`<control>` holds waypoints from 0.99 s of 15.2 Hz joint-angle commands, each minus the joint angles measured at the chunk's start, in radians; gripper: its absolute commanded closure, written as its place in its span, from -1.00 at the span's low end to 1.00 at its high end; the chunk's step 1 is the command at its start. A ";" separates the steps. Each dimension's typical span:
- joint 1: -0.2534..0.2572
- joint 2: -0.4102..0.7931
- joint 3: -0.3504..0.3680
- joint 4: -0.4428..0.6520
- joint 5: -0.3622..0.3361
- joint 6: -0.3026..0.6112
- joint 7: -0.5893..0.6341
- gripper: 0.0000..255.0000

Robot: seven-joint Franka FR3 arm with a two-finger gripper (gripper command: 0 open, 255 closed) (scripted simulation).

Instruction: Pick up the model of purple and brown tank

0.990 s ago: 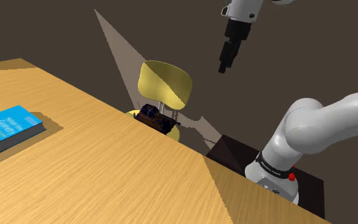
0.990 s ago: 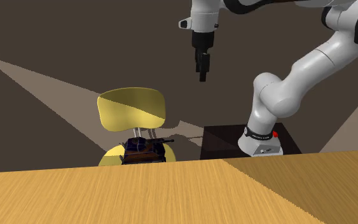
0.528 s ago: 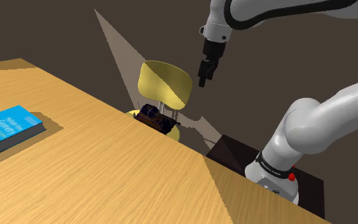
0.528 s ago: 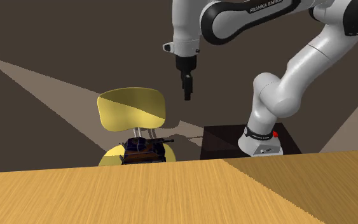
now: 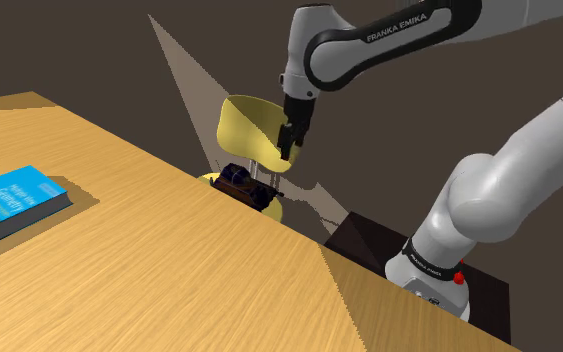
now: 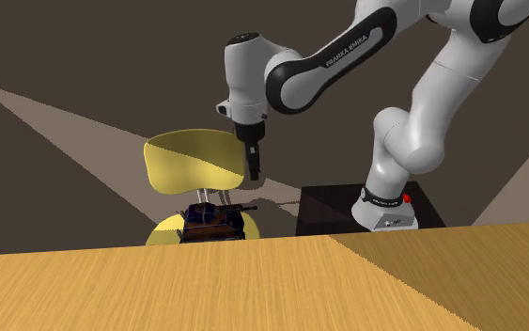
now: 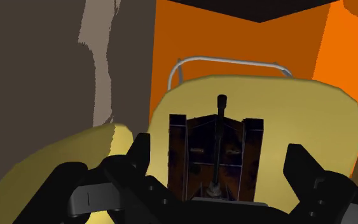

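Note:
A small dark purple and brown tank model point(image 5: 246, 185) point(image 6: 213, 218) sits on the seat of a yellow chair point(image 5: 259, 130) point(image 6: 194, 162), just past the wooden table's far edge. My black gripper point(image 5: 289, 150) point(image 6: 253, 169) hangs above the seat, beside the chair's backrest and a little higher than the tank. In the wrist view the tank point(image 7: 199, 153) lies lengthwise, barrel pointing away, between the two fingers of the gripper point(image 7: 217, 151). The fingers stand wide apart and touch nothing, so the gripper is open.
The wooden table point(image 5: 169, 270) point(image 6: 253, 282) fills the foreground. A blue book point(image 5: 9, 200) lies at the shoulder view's left. The arm's base point(image 5: 439, 285) point(image 6: 384, 212) stands on a dark box. The chair's backrest rises close beside the gripper.
The arm has swung down and toward the chair. The gripper dropped from high up to just above the seat, near the backrest. The tank has not moved.

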State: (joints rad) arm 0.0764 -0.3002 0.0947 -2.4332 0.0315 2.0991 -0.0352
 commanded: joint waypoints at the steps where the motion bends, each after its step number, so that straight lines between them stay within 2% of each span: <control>1: -0.001 0.074 0.007 0.013 -0.012 0.059 0.005 -1.00; 9: 0.014 0.389 0.038 0.140 -0.087 0.233 0.073 -1.00; 15: 0.017 0.447 0.034 0.129 -0.102 0.300 0.085 -1.00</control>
State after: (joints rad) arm 0.0924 0.1354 0.1294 -2.3015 -0.0674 2.3848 0.0466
